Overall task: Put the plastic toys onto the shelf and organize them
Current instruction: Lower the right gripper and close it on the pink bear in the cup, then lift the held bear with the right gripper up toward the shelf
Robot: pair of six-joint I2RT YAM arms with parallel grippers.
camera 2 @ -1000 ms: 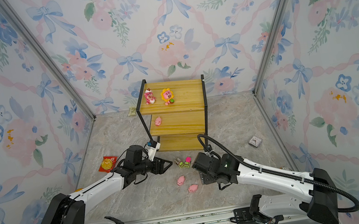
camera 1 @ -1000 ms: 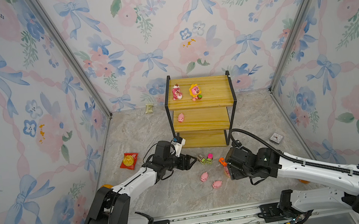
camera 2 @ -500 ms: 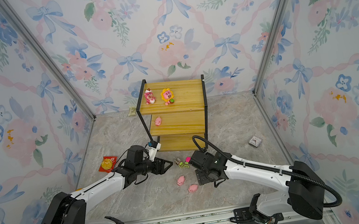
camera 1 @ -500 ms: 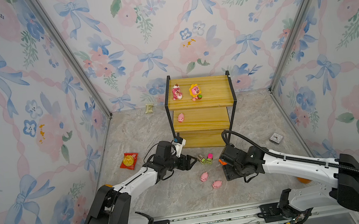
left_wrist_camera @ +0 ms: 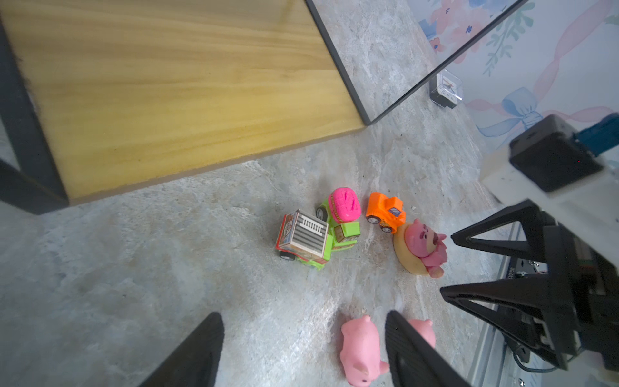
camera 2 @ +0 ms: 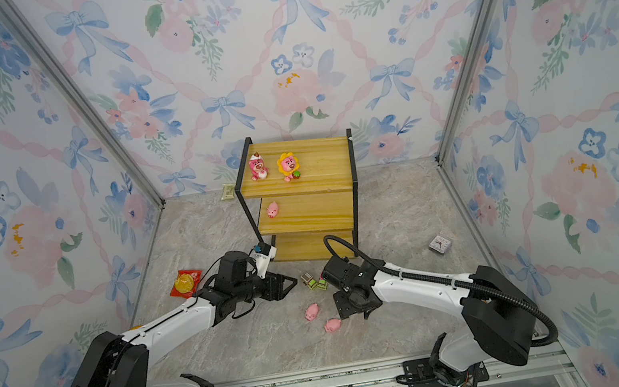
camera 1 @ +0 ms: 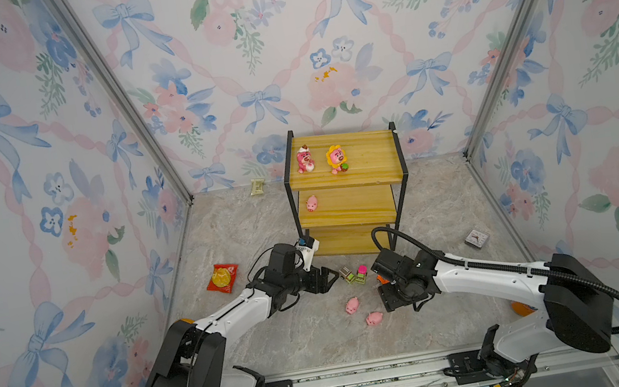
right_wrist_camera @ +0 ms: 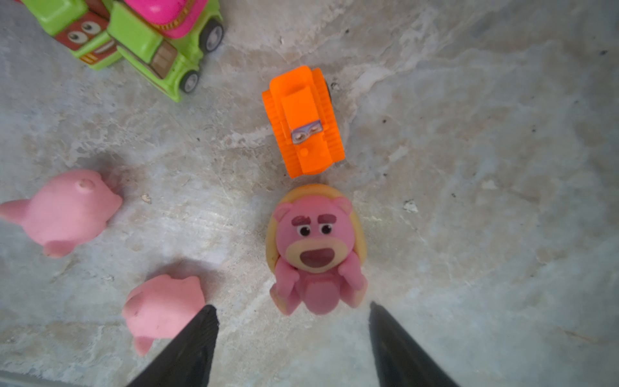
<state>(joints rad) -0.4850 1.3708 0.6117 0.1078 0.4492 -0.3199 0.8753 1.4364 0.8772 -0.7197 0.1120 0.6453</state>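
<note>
The shelf (camera 1: 369,155) stands at the back, with two pink bears (camera 1: 304,160) on its top board and one pig (camera 1: 311,203) on the middle board. On the floor in front lie two green cars (left_wrist_camera: 308,234), an orange car (right_wrist_camera: 304,124), a third bear (right_wrist_camera: 316,254) and two pigs (camera 1: 352,305). My right gripper (right_wrist_camera: 294,318) hangs open just short of that bear, fingers either side of its feet and clear of it. My left gripper (left_wrist_camera: 303,321) is open and empty, low over the floor left of the cars, with one pig (left_wrist_camera: 360,348) beside its finger.
A red snack packet (camera 1: 222,278) lies on the floor to the left. A small clock (camera 1: 476,237) sits at the right, and a small wrapper (camera 1: 257,186) lies by the back wall. An orange object (camera 1: 521,308) shows behind the right arm's base.
My right gripper has swung left and down over the toys on the floor, and its jaws have narrowed a little. The left arm has stayed where it was.
</note>
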